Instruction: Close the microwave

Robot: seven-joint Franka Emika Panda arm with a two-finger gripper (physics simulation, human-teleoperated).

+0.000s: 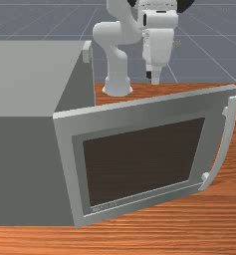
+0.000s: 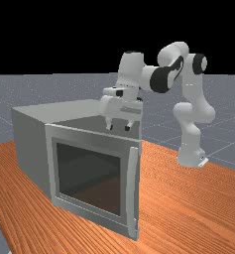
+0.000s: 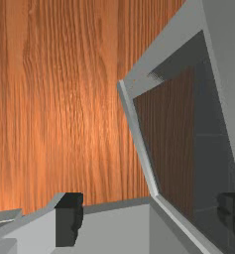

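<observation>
While your claw [image 2: 119, 128] gapes wide and empty, take it around the door [image 1: 144, 162], then push the outer face near the handle [image 1: 226, 144].

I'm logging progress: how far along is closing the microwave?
Nothing looks done: the door stands wide open from the microwave body. In hand: nothing is gripped; the open gripper hovers beyond the door in the front view. Left: probably get round to the side with the handle, then push the door shut.

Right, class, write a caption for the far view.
Open gripper hovering near the wide-open door of a grey microwave.
</observation>
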